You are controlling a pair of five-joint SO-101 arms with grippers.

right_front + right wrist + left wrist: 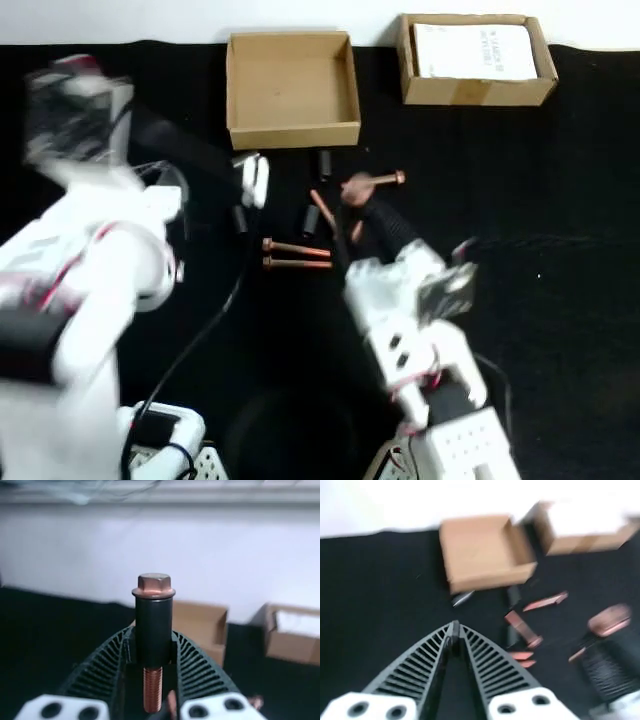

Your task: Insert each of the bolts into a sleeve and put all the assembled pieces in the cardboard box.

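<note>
Bolts (296, 263) & sleeves (311, 218) lie in frt of cardboard box (293, 133).

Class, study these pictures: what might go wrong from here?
The right pincer grips only the sleeve; if it tilts, the bolt may slide out. Loose bolts and spare sleeves lie just before the cardboard box, so a low pass might scatter them.

Left pincer (455, 628) closed, right pincer (153, 635) clamped.

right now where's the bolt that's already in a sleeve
The sleeved bolt sits clamped in the right gripper in the right wrist view, with the cardboard box beyond it.
</note>
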